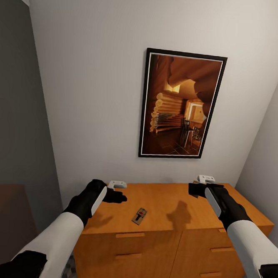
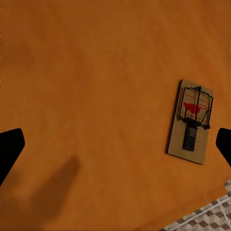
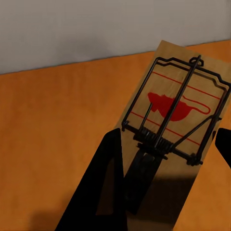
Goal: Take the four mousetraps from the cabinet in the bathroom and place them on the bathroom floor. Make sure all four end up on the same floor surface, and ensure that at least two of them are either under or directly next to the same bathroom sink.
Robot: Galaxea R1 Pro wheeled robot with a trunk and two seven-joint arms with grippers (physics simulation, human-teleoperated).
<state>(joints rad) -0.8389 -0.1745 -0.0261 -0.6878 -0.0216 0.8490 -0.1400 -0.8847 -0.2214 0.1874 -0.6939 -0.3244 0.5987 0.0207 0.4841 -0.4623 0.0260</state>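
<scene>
Gripping a mousetrap (image 3: 166, 139) between its fingers (image 3: 103, 187), the right gripper (image 1: 197, 189) hovers above the cabinet (image 1: 167, 204). Left gripper (image 1: 118, 197) fingers stand wide apart; a second trap (image 1: 139, 216) lies at its 3 o'clock, long axis 1-to-7.

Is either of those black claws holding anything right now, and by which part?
The right gripper is closed around a mousetrap, apparently by its long side edges. The left gripper hangs open and empty above the cabinet.
</scene>
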